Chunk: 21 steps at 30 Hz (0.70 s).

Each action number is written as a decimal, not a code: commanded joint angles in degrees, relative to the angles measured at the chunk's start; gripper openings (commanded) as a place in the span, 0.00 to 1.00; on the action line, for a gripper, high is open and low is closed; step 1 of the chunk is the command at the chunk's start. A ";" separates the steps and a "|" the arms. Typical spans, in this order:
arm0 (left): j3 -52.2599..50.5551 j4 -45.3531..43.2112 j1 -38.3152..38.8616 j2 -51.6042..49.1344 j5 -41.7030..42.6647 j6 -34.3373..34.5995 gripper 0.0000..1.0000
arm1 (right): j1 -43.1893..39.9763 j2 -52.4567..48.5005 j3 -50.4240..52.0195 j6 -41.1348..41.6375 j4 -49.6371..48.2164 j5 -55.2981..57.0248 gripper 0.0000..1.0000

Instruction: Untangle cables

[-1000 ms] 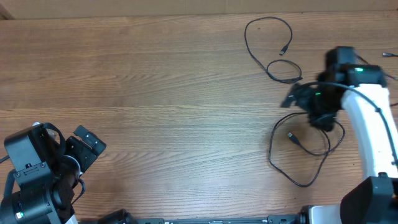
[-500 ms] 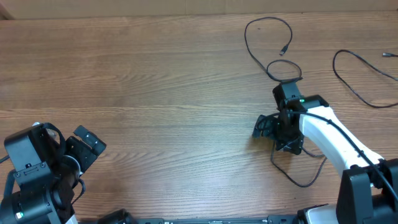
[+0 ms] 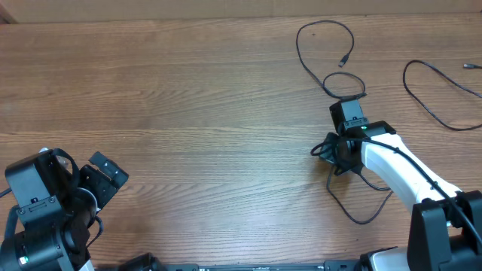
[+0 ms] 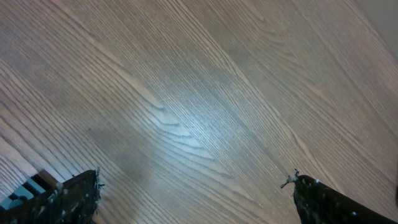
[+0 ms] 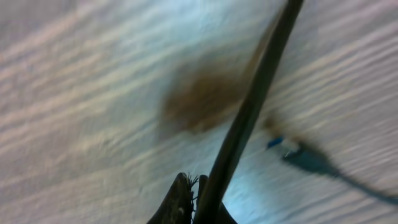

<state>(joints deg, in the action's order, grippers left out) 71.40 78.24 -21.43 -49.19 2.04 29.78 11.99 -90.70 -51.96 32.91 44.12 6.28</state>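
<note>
Right, nearest first. The left gripper (image 3: 105, 175) sits at the lower left of the overhead frame, parked over bare table (image 3: 188, 98). In the left wrist view its fingers (image 4: 68, 199) show in the bottom corners, wide apart, with only wood grain between them.

The right gripper (image 3: 325, 149) is right of centre in the overhead view, low over the wood. The right wrist view is blurred, but the fingertips (image 5: 186, 202) are pinched together on the held cable (image 5: 244, 118), which runs from bottom centre up to the top right of that frame. Just right of it, a dark plug (image 5: 308, 160) lies on the table. From overhead, the rest of that cable hangs as an open loop toward the bottom of the frame, partly hidden under the white arm.

Further up, the looped cable (image 3: 298, 45) lies flat in the upper right-centre. It forms a big loop with a small loop below it, the small one close to the right wrist. Its plug end (image 3: 345, 59) sits inside the big loop.

The third cable (image 3: 405, 79) curves off the right edge, well apart from the gripper.
</note>
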 commanded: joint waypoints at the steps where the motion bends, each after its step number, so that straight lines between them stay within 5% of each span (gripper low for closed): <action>1: 0.66 -0.07 -0.31 0.07 -0.74 -0.87 1.00 | -1.36 0.76 -0.07 0.09 -1.64 9.07 0.04; 7: 0.66 -0.07 -0.31 0.07 -0.74 -0.87 1.00 | -7.19 0.76 -1.42 -3.98 -9.38 12.70 0.04; 16: 0.66 -0.07 -0.31 0.07 -0.76 -0.87 0.99 | -13.14 0.76 -1.42 -17.88 -19.85 2.62 0.08; 17: 0.66 -0.07 -0.31 0.09 -0.76 -0.87 1.00 | -13.14 0.79 -1.42 -18.27 -19.80 2.64 0.25; 18: 0.66 -0.07 -0.31 0.09 -0.74 -0.87 1.00 | -13.14 0.79 -1.42 -18.25 -19.63 2.64 0.66; 19: 0.66 -0.07 -0.31 0.09 -0.74 -0.87 1.00 | -13.14 0.79 -1.44 -18.21 -19.26 2.62 0.96; 21: 0.66 -0.07 -0.31 0.07 -0.74 -0.87 0.99 | -13.14 0.83 -2.14 -18.01 -17.25 2.62 1.00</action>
<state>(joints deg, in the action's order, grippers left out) 71.40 78.24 -21.43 -49.19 2.07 29.78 -1.04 -90.70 -52.25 16.82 26.04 9.80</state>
